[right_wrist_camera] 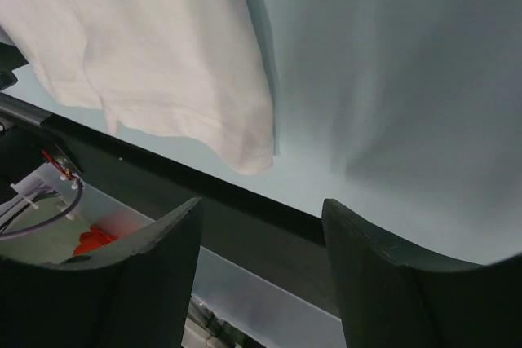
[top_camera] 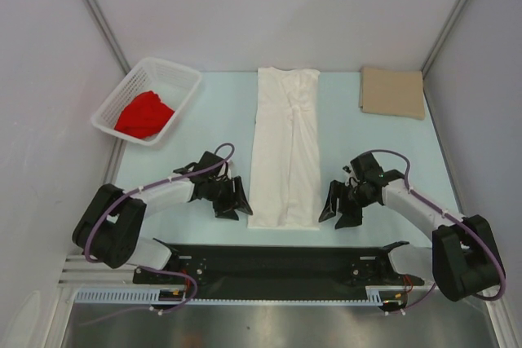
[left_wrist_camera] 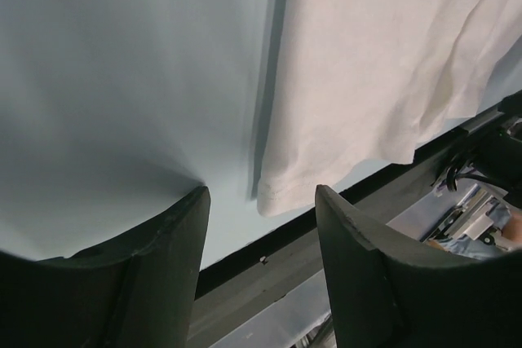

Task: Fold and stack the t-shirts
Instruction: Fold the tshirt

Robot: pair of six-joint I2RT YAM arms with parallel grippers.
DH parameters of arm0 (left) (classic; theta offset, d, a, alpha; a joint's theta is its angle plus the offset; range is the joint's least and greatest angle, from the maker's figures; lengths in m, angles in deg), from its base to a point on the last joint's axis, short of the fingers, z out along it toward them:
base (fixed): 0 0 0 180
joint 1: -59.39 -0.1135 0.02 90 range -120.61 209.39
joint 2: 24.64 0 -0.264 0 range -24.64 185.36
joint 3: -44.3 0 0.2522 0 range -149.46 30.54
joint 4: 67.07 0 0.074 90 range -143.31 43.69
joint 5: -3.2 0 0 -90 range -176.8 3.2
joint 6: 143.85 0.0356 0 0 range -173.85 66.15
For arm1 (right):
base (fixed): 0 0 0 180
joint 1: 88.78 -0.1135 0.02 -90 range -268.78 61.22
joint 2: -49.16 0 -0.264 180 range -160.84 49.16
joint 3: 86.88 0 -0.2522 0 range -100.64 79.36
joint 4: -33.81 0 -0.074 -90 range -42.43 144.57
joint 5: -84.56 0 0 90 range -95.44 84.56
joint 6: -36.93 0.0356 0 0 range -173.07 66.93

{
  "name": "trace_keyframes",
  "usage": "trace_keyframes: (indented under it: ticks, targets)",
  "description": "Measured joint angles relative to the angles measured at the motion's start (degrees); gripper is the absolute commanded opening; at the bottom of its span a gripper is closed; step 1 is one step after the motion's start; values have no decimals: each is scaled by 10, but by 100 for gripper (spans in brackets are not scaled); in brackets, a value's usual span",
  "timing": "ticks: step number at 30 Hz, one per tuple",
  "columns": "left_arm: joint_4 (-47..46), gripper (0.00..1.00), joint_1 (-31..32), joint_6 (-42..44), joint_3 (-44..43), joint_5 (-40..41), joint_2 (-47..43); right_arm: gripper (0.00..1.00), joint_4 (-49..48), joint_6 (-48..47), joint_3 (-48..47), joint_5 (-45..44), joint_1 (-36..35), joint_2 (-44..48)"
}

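Shirt: long white cloth t-shirt (top_camera: 285, 144), folded narrow, lies between your arms so both reach its hem.
Left gripper (top_camera: 234, 205): parted, empty, beside hem.
Right gripper (top_camera: 340, 211): parted, empty.

1. The white t-shirt (top_camera: 284, 148) lies in the middle of the table, folded lengthwise into a long narrow strip running from 12 o'clock to 6 o'clock. It is flat, with soft creases along its centre, and its stitched hem is at the near end.
2. The tan t-shirt (top_camera: 393, 93) is a flat, neat rectangle at about 1 o'clock, well apart from the white one.
3. The red t-shirt (top_camera: 144, 114) sits crumpled and unfolded at about 10 o'clock, inside the basket (top_camera: 175, 69).
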Motion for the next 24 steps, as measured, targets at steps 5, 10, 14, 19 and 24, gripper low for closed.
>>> trace_keyframes:
  ticks: [5, 10, 14, 19, 24]
  targets:
    - [-19, 59, 0, -16, 1, -17, 14, 66, -70, 25, 56, 38, 14, 0]
    - [-42, 57, 2, -30, 7, -36, 25, 62, -110, 38, 69, 57, 16, -31]
    - [-58, 51, 3, -39, 7, -55, 44, 59, -137, 44, 72, 68, 17, -43]
    - [-69, 49, 4, -48, 7, -68, 56, 59, -161, 58, 72, 84, 18, -60]
    - [-70, 50, 4, -48, 9, -70, 57, 59, -178, 68, 72, 99, 18, -76]
